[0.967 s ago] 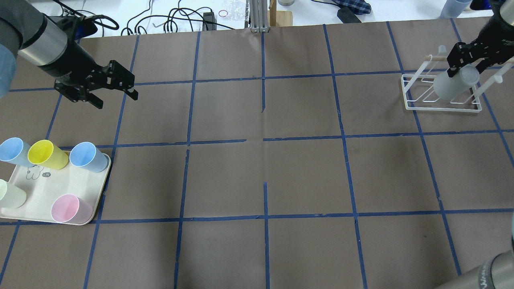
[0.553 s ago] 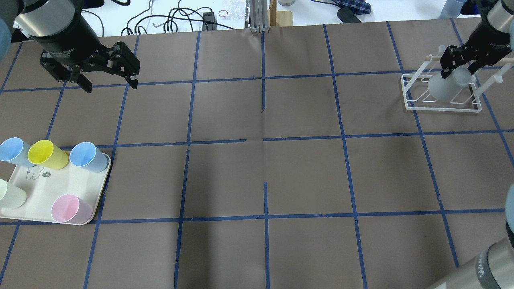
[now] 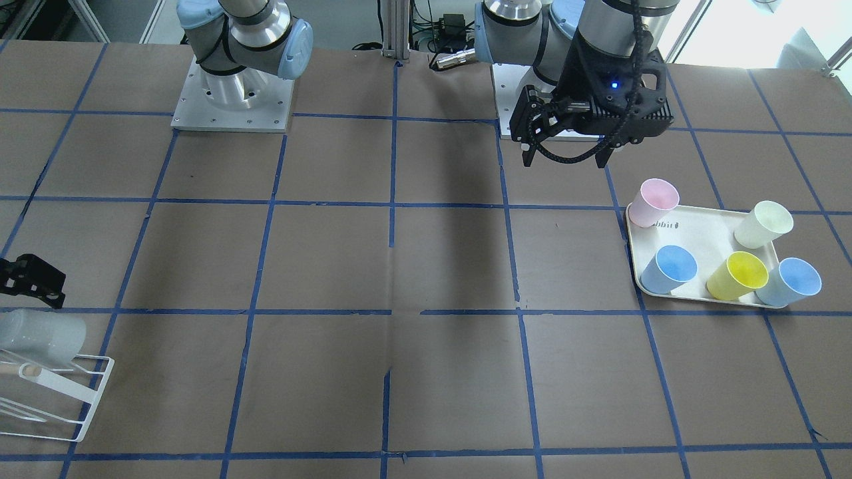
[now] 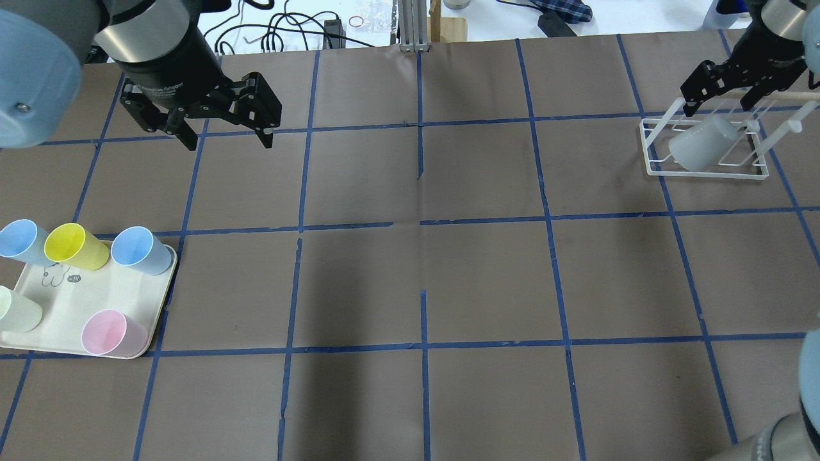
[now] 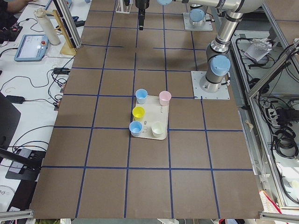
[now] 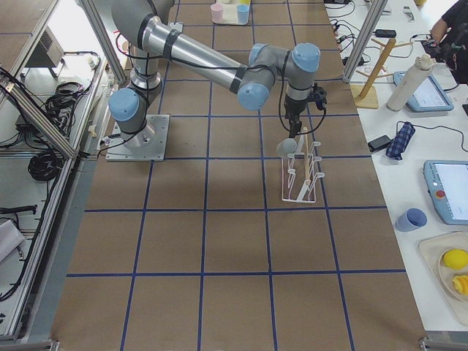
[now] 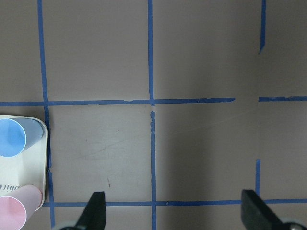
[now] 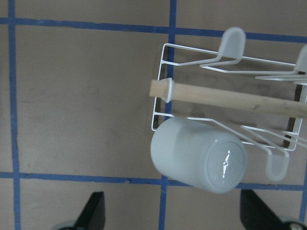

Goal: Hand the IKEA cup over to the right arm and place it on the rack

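The grey IKEA cup rests tilted, mouth down, on a prong of the white wire rack at the far right. In the right wrist view its base faces the camera, below the rack's wooden dowel. My right gripper is open just behind and above the cup, not touching it. My left gripper is open and empty over the far left of the table, and shows in the front view. The cup also shows in the front view and the right side view.
A cream tray at the near left holds two light blue cups, a yellow cup, a pale green cup and a pink cup. Cables and clutter lie beyond the table's back edge.
My right gripper has let go of the cup and drawn back; the cup now hangs on the rack. My left gripper has moved to the right and farther back.
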### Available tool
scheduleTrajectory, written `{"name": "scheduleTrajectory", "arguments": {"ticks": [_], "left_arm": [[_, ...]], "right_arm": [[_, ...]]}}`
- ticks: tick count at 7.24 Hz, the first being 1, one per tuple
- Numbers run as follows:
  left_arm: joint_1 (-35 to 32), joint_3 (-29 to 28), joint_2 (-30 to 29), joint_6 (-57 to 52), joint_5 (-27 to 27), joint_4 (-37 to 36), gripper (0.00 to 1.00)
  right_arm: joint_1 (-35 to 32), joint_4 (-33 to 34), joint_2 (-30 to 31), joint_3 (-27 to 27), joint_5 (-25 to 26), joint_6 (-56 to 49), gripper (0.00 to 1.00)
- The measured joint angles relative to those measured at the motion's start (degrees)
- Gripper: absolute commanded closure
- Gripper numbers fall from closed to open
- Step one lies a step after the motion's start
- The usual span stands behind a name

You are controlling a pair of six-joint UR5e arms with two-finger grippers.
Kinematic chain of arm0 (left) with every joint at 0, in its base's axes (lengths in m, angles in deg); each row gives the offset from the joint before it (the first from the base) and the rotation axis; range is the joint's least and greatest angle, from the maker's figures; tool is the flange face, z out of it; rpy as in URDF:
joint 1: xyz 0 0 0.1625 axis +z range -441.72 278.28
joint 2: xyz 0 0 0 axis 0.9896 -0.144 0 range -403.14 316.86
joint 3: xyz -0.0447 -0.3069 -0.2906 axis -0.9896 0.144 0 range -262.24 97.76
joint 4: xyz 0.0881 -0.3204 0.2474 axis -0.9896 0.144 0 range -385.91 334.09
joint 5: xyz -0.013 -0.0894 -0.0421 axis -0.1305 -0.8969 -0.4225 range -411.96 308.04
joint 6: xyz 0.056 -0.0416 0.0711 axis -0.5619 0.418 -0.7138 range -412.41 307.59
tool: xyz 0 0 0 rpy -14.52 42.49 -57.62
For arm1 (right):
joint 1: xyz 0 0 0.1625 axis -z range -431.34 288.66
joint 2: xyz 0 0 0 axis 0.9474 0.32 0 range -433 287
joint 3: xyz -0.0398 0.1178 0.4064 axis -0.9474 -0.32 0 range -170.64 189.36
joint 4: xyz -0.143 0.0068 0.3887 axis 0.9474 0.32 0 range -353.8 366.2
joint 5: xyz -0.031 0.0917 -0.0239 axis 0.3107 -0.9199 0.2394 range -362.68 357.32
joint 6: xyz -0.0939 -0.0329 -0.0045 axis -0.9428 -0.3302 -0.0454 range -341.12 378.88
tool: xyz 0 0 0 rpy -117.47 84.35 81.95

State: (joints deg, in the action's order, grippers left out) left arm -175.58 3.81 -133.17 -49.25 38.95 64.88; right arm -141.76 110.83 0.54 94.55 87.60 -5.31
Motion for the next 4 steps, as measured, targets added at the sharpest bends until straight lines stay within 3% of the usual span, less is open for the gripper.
{"name": "scheduleTrajectory", "arguments": {"ticks": [2,4], "left_arm": [[0.35,-0.34,0.63,-1.60,-0.05,0.07,0.00],[5.37,-0.67,1.12,-6.76,-0.63,0.23,0.00]], "right_arm": [[-4.87,-6.56,6.87,-0.08,0.13,2.32,0.00],[-12.69,-12.33,12.71,0.02,0.13,8.97,0.00]]}}
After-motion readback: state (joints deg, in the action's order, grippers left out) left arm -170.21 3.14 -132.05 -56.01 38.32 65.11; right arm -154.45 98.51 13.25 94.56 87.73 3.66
